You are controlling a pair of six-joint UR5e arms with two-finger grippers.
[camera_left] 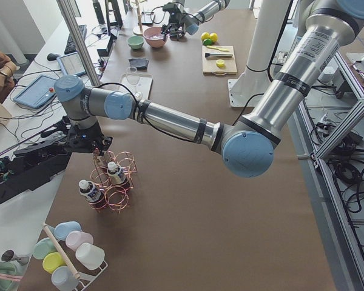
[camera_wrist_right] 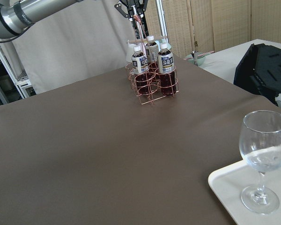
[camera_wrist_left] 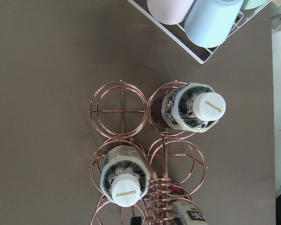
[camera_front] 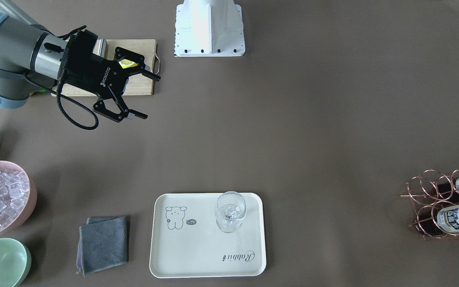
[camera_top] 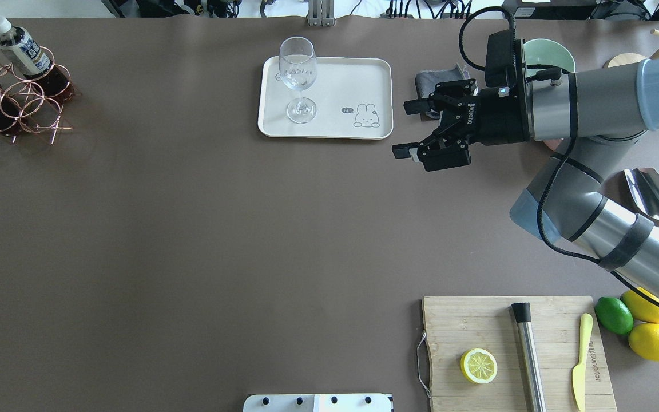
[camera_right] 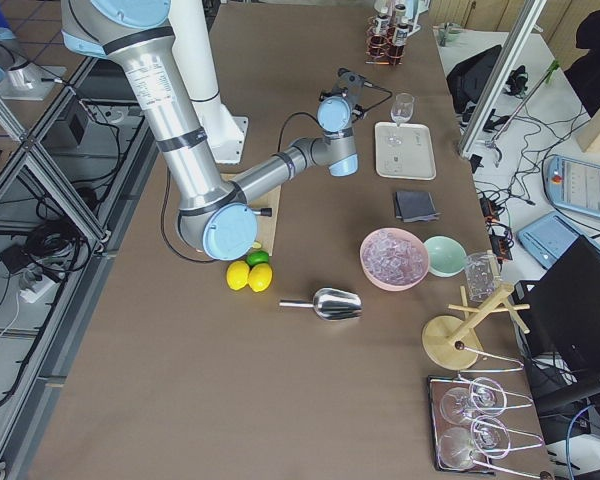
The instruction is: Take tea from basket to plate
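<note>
Tea (camera_wrist_left: 207, 105), white-capped, stands in round copper-wire basket (camera_wrist_left: 122, 111) cells; right tool (camera_top: 404, 129) spread; left tool (camera_left: 97, 150) apparently overhead, grip: closed on the basket's handle.

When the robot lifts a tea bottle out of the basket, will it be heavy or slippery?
Probably heavy for its size: the tea bottle looks full of dark liquid. Its smooth plastic may be a little slippery. It stands in a snug ring of the basket, so a tilted pull might snag.
</note>
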